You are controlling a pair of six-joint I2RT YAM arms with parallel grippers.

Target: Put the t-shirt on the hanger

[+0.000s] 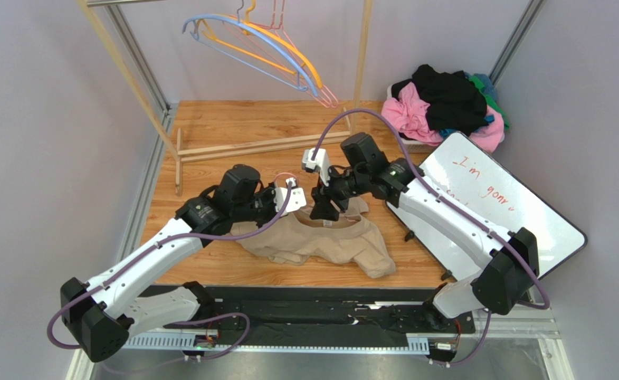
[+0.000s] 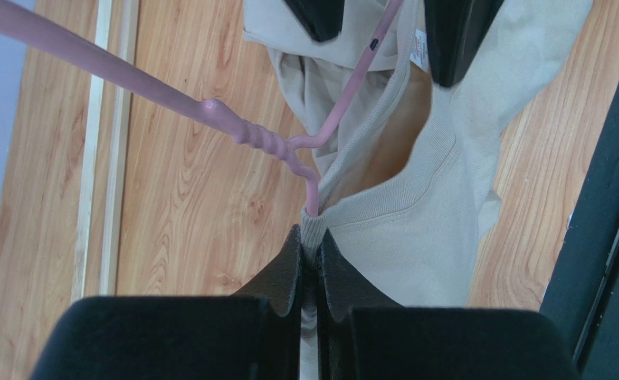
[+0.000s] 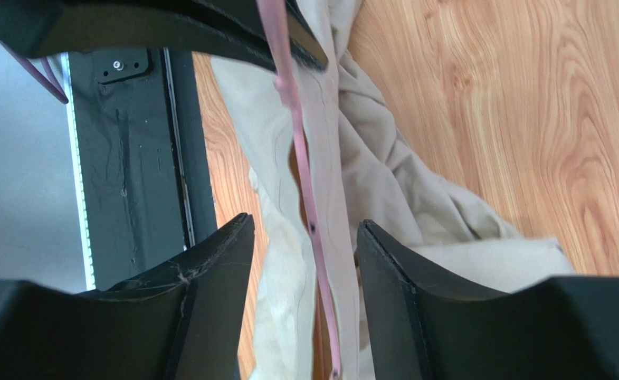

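Observation:
The tan t-shirt [image 1: 320, 241] lies crumpled on the wooden table, its collar lifted. The thin pink hanger [image 2: 257, 138] has its twisted neck just outside the collar, with one wire running down inside the neck opening. My left gripper [image 2: 308, 237] is shut on the ribbed collar of the t-shirt [image 2: 415, 229], right where the hanger wire enters. My right gripper [image 3: 304, 237] is open, its jaws either side of the hanger wire [image 3: 308, 206] and a fold of the t-shirt [image 3: 289, 317]. In the top view, the left gripper [image 1: 289, 194] and the right gripper [image 1: 324, 207] sit close together over the collar.
A wooden rack [image 1: 249, 146] stands at the back, with a blue hanger [image 1: 233, 47], an orange hanger [image 1: 289, 47] and more pink wire hangers hung above. A clothes pile [image 1: 447, 107] is at the back right. A whiteboard [image 1: 495, 202] lies to the right.

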